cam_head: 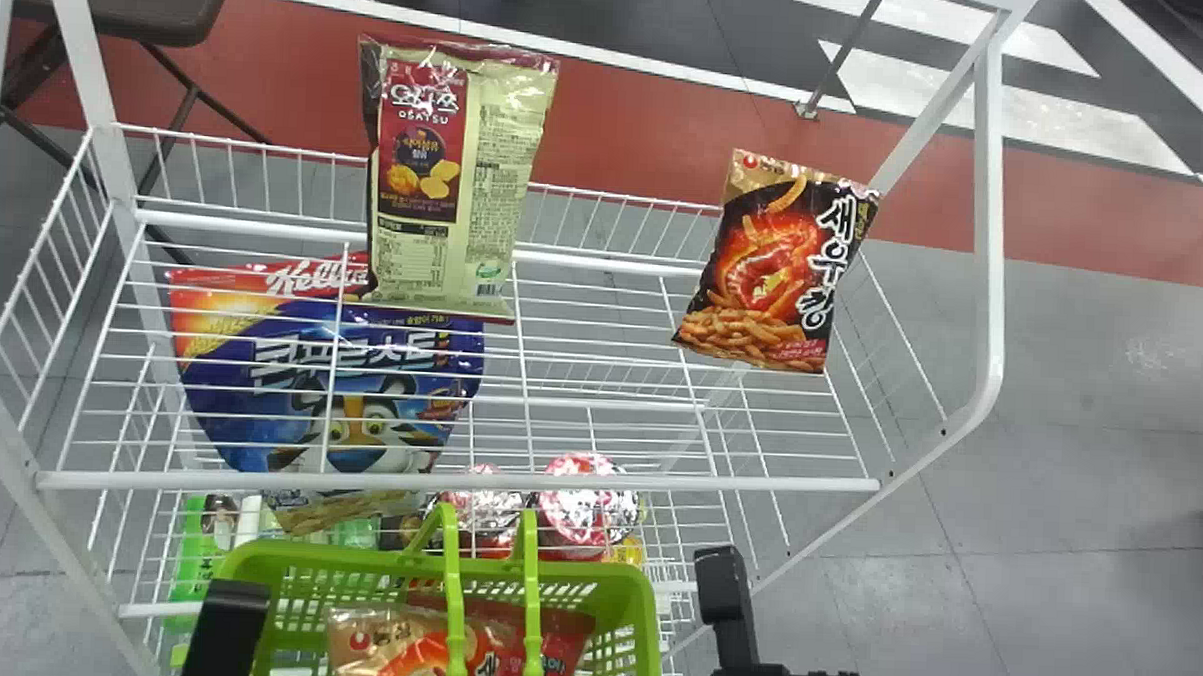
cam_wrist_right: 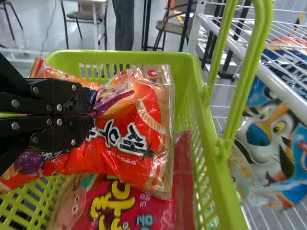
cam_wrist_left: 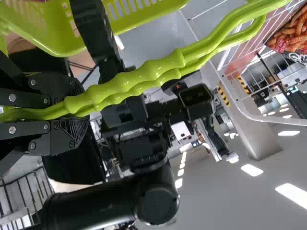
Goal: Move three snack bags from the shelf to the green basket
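Green basket: Your landmark, the green basket (cam_head: 354, 560), sits just on your side of the white wire shelf (cam_head: 456, 485), with bags inside it.
Handles: The two green handles (cam_wrist_left: 144, 79) rise from the basket and run back together toward your left arm.
Left gripper: Your left gripper (cam_wrist_left: 79, 109) is clenched around both handles, on your side of the basket.
Right gripper: Your right gripper (cam_wrist_right: 90, 115) is at the basket's opening, pinching the orange bag (cam_wrist_right: 120, 158) between its fingertips; the film puckers there.
Orange bag: It lies tilted in the top of the basket, over the pink bag.
Pink bag: The pink bag (cam_wrist_right: 148, 211), with yellow lettering, lies lower in the basket, underneath the orange one. You cannot tell how many bags lie under these two.
Cream and maroon bag: Beyond the basket's middle, the cream and maroon bag (cam_head: 447, 173) is at the shelf's upper tier.
Black bag: Well apart from the basket, beyond it and to its right, the black bag (cam_head: 764, 274) is on the upper tier.
Cereal bag: Beyond the basket's left part, the blue cereal bag (cam_head: 290, 377) shows through the shelf wires.
Foil-lidded cups: Just past the basket's far rim, foil-lidded cups (cam_head: 586, 508) are on a lower tier.
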Robot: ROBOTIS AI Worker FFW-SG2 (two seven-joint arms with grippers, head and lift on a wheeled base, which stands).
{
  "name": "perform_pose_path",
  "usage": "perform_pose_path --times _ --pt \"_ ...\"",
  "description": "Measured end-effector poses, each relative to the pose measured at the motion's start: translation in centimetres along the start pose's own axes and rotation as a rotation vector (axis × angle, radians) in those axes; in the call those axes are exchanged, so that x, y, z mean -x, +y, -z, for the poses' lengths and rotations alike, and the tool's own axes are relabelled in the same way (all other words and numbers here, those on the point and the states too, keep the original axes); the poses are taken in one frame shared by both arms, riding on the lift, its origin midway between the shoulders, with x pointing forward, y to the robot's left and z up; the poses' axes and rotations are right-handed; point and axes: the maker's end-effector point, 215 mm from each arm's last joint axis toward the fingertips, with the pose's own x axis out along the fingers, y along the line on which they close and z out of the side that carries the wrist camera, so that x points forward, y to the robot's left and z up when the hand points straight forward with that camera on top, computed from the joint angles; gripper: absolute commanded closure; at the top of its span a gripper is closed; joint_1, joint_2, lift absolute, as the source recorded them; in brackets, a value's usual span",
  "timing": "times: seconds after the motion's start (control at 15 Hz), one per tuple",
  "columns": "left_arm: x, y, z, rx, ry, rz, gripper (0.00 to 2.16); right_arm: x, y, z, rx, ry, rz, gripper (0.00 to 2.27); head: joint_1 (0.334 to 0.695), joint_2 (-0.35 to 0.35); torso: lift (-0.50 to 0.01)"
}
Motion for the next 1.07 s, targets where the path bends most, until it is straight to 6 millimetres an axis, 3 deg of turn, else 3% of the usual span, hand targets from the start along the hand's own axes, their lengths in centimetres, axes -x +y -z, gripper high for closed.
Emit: perform_pose_path --times 0.2,0.33,0.53,0.67,0.93,1.07 --pt "0.1 0.0 0.0 -0.001 0.000 0.001 1.70 1.6 -1.4 -2.7 0.060 -0.096 0.043 0.05 0.695 -0.350 -0.047" --pt "0.1 0.0 0.0 0.000 0.000 0.000 1.70 4.5 -1.7 -4.0 0.087 -0.145 0.086 0.06 0.695 -0.350 -0.047" --pt "-0.1 0.1 0.1 -0.001 0.002 -0.007 1.69 9.0 -0.5 -4.8 0.102 -0.201 0.114 0.06 0.695 -0.350 -0.047" --pt "-0.2 0.2 0.1 -0.003 0.006 -0.010 1.67 12.1 -0.1 -8.1 0.194 -0.357 0.154 0.06 0.695 -0.350 -0.047" --pt "-0.3 0.2 0.1 -0.002 0.008 -0.008 1.67 19.8 -0.2 -18.5 0.441 -0.759 0.324 0.07 0.695 -0.350 -0.047" --pt "-0.4 0.2 0.2 -0.002 0.008 -0.008 1.67 22.5 -0.2 -22.9 0.497 -0.915 0.394 0.07 0.695 -0.350 -0.047"
